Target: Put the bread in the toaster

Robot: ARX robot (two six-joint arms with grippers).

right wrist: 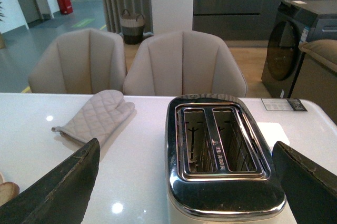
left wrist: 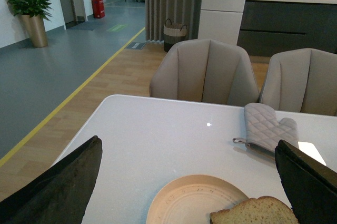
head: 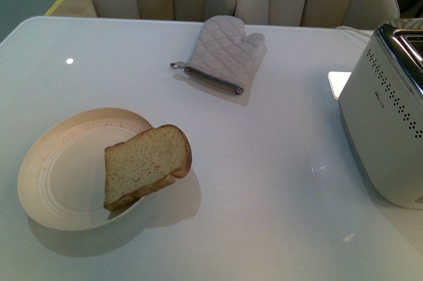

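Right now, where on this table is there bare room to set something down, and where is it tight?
The widest bare patch of the table lies between the bread and the toaster, running back to the oven mitt. The far-left corner, beyond the plate and left of the mitt, is bare too. It is tight at the plate, where the bread overhangs the rim.

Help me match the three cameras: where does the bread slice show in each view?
Front view: the bread is left of centre, leaning on the plate rim.
Left wrist view: the bread is cropped at the frame edge, over the plate.
Right wrist view: only a sliver shows at the frame edge, on the mitt's side of the toaster.
Shared landmark: the oven mitt.
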